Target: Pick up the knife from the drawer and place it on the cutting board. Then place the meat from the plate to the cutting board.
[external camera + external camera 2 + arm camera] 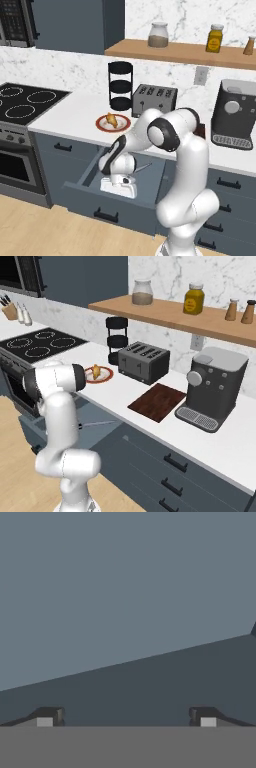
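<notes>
The wide blue-grey drawer [88, 172] stands pulled out below the counter. My gripper [126, 717] is lowered inside it, open, with nothing between its fingertips [50, 716]; ahead of them lies bare drawer floor and wall. The knife's [144, 167] thin silver blade pokes out to the right of my hand [118, 186], and the blade [97, 424] also shows beside my arm; its handle is hidden. The meat [112, 120] rests on the red-rimmed plate [100, 124] on the counter. The dark wooden cutting board [157, 401] lies bare in front of the toaster.
A toaster [143, 361] and a black three-tier rack [120, 85] stand behind the plate. A coffee machine [212, 388] sits right of the board. The stove [25, 102] is at the left. A wooden shelf [165, 311] with jars hangs above.
</notes>
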You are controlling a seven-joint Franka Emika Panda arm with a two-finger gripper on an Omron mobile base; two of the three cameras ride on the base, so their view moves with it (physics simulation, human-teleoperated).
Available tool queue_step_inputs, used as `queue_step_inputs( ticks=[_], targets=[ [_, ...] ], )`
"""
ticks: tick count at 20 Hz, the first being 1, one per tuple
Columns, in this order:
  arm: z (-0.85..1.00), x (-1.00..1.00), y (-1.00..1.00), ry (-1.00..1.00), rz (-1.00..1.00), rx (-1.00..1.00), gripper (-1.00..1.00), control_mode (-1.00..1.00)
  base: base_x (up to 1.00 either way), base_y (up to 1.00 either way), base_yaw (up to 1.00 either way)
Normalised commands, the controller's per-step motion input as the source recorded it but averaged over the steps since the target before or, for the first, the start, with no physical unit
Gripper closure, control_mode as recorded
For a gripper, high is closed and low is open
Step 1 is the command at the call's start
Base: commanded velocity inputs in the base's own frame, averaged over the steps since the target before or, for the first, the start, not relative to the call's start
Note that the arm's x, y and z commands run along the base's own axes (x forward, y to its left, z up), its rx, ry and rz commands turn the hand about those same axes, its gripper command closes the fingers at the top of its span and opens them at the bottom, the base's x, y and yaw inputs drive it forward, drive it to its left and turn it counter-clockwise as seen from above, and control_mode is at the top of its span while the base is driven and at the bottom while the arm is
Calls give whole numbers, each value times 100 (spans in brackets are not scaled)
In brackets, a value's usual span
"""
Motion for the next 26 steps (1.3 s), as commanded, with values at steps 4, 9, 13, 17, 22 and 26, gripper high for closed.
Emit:
queue_step_inputs(
  ticks=[4,9,13,17,22,26],
  targets=[
    [0,-97,26,0,-2,1,-100,-100,0,0,0],
    [3,-91,66,0,0,0,-100,-100,0,0,0],
    [25,-36,50,0,0,-2,-100,-100,0,0,0],
    [36,25,3,-4,-5,-3,-100,-100,0,0,0],
    [65,61,0,-28,-4,-11,-100,-100,0,0,0],
    [16,83,-3,-22,-3,-19,-100,-100,0,0,0]
  ],
)
